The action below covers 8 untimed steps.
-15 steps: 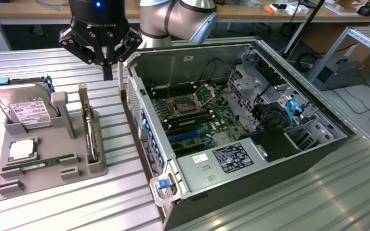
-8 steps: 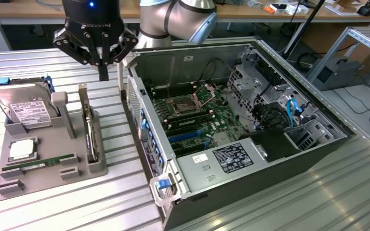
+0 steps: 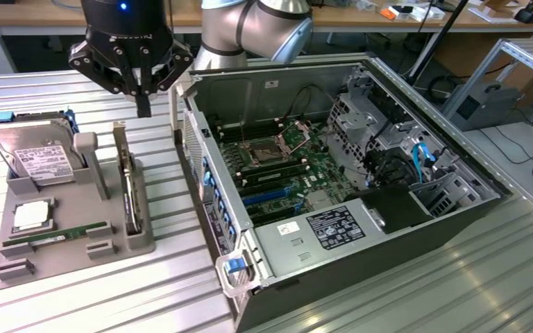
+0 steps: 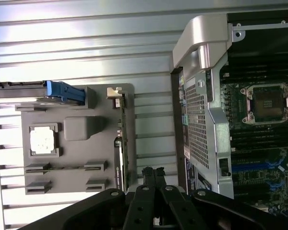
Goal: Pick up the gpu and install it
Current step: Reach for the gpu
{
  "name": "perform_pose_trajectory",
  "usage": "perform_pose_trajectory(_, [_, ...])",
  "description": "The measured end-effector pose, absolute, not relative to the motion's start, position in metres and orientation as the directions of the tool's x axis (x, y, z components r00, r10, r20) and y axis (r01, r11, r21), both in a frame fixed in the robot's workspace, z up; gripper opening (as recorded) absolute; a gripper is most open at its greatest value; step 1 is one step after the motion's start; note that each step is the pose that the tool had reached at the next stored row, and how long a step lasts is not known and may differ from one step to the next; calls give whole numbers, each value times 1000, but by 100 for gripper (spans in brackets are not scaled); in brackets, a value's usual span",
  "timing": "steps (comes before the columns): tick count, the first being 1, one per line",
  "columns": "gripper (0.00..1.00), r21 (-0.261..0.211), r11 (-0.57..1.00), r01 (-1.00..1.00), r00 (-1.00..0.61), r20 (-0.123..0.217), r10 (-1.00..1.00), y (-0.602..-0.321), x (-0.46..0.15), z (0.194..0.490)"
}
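Two containers shared the slatted table (image 3: pixel 137 298): a grey tray (image 3: pixel 26 267) and an open PC case (image 3: pixel 248 80) just beside it. Nearest on the tray, a green memory stick (image 3: pixel 58 234) stood on edge in its slot, with a CPU (image 3: pixel 30 216) in the pocket behind that. The gpu (image 3: pixel 128 180) stood on edge in the long slot along the tray's case-side edge, untouched. A hard drive (image 3: pixel 35 156) leaned upright at the tray's far end. Only a narrow strip of bare table separated tray and case wall, so pretty tight there. Inside the case the motherboard (image 3: pixel 276 166) lay exposed. Farther back, the gripper (image 3: pixel 144 107) hung in the air near the tray's far case-side corner, fingers pinched together, carrying nothing.
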<state>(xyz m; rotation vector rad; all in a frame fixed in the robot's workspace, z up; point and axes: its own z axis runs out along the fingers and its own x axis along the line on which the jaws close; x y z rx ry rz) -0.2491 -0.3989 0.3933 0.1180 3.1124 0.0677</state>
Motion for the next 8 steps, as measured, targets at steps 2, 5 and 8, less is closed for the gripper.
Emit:
perform_pose_trajectory(2, [11, 44, 996, 75, -997, -24, 76, -399, -253, 393])
perform_pose_trajectory(5, [11, 44, 996, 75, -997, -24, 76, -399, -259, 393])
perform_pose_trajectory(8, [11, 44, 996, 75, -997, -24, 76, -399, -262, 393])
